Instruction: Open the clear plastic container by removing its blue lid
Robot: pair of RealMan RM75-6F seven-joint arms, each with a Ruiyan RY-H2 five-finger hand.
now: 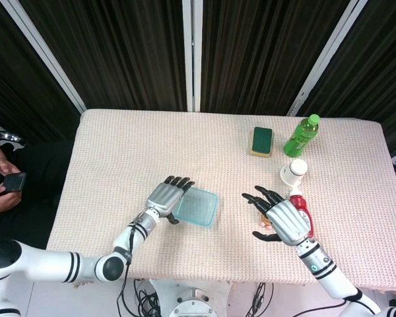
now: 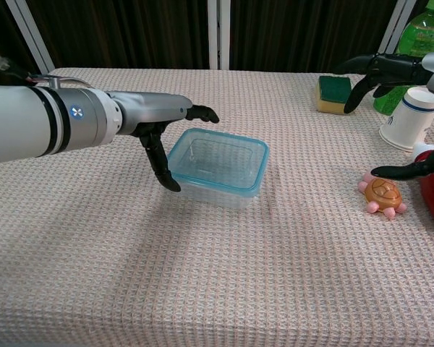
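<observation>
The clear plastic container (image 1: 198, 207) with its blue lid (image 2: 218, 157) on sits near the table's front middle, turned slightly askew. My left hand (image 1: 165, 196) is at its left end, fingers spread. In the chest view the left hand (image 2: 148, 119) has its thumb (image 2: 161, 165) down against the container's near-left corner, while the other fingers reach over the far-left corner. It holds nothing. My right hand (image 1: 283, 218) hovers open to the right, over a toy turtle (image 2: 382, 194); in the chest view only the right hand's fingers (image 2: 380, 67) and thumb show.
A red object (image 1: 299, 204) lies beside my right hand. Behind it stand a white cup (image 1: 294, 172), a green bottle (image 1: 301, 135) and a green-and-yellow sponge (image 1: 262, 141). A person sits at the left with a phone (image 1: 13, 181).
</observation>
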